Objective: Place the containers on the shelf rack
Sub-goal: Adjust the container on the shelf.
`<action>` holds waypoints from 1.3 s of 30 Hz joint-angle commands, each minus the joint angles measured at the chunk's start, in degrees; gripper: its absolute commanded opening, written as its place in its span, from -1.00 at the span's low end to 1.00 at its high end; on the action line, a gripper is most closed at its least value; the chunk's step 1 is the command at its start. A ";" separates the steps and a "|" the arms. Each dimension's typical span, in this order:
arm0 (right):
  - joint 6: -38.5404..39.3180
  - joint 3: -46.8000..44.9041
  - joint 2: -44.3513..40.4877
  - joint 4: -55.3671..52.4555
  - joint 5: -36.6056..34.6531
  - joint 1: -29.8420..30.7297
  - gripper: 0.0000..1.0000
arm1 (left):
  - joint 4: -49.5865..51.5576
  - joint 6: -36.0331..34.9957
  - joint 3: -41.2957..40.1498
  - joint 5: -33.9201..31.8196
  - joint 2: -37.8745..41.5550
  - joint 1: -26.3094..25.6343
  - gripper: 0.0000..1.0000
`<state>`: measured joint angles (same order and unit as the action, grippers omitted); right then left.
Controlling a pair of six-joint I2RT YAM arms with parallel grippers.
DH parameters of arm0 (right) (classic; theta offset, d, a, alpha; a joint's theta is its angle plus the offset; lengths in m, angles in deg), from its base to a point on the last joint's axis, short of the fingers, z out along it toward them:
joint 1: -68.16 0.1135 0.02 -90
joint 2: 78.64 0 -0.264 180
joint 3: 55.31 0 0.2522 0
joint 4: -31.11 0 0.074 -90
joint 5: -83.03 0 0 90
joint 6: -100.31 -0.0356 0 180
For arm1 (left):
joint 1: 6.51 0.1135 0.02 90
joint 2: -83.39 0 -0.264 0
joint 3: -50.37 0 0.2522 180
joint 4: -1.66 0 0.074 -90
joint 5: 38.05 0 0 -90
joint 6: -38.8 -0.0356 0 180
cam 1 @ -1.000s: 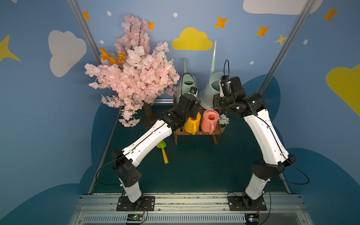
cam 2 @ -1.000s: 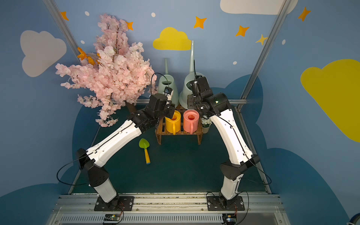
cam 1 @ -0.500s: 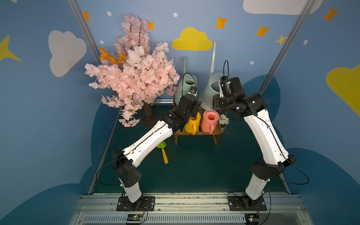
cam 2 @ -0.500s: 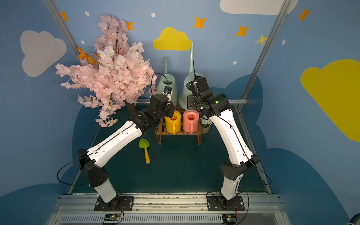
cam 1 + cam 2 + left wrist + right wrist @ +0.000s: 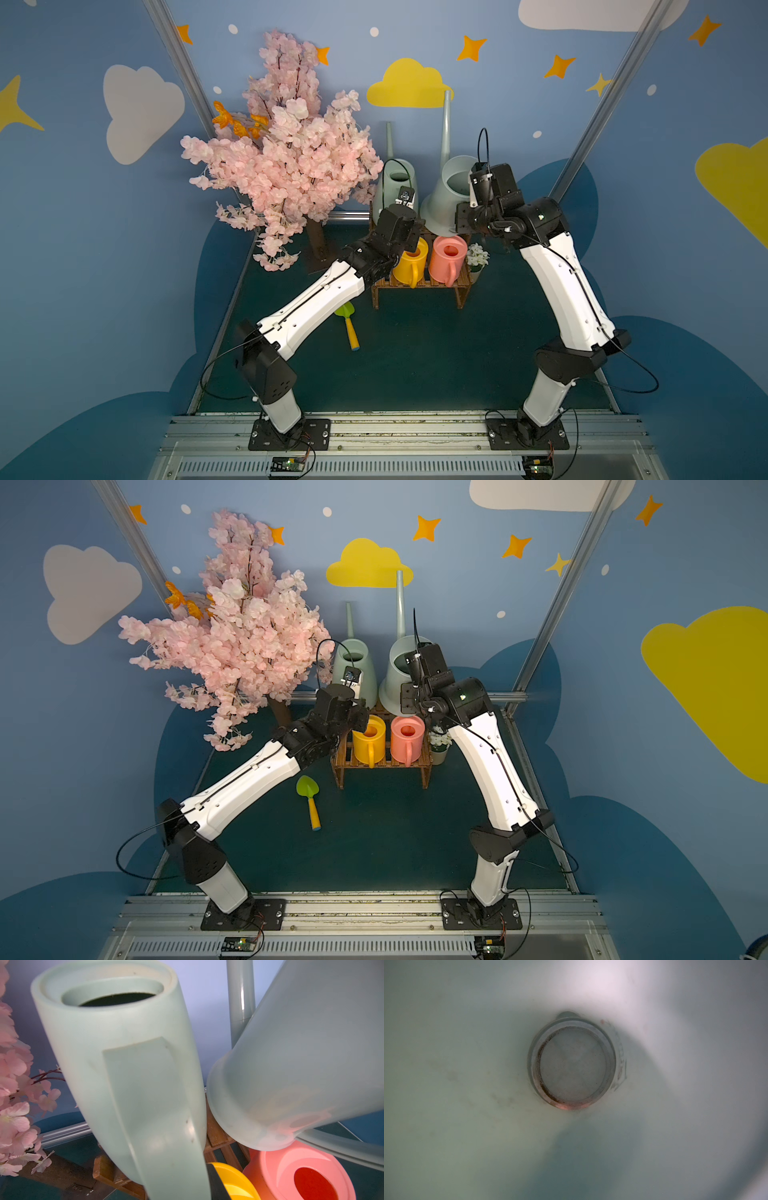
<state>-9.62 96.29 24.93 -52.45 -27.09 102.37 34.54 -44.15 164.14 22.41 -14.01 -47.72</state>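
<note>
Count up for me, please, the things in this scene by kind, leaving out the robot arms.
Cans: 4: yellow, pink, green, blue-grey
Rack: 1
Tree: 1
Flower pot: 1
Shovel: 1
Total: 8

Left arm [image 5: 316,299], right arm [image 5: 565,286]: glossy white moulded shells, black line along each. Matte black joint housings [image 5: 266,370] were perforated. Thin black cables [image 5: 657,382] looped outside. Flat black base plates [image 5: 286,434] bore silver screws. Tiny green light [image 5: 540,216] glowed.
</note>
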 commanded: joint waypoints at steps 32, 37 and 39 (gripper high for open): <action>4.08 -9.18 -4.06 11.46 0.98 -0.21 -0.14 | -0.67 2.70 -5.77 3.92 5.42 2.14 -0.29; 4.22 -12.35 -8.88 11.32 1.30 0.08 0.00 | -0.64 2.64 -6.11 4.57 5.82 2.15 -0.24; 4.83 -13.27 -10.57 11.41 0.68 -0.02 0.08 | -0.60 2.62 -6.18 4.58 6.04 2.23 -0.23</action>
<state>-5.66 83.77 18.48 -42.31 -25.99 102.24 34.32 -41.77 158.26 26.47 -10.16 -45.88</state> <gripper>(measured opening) 0.526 0.384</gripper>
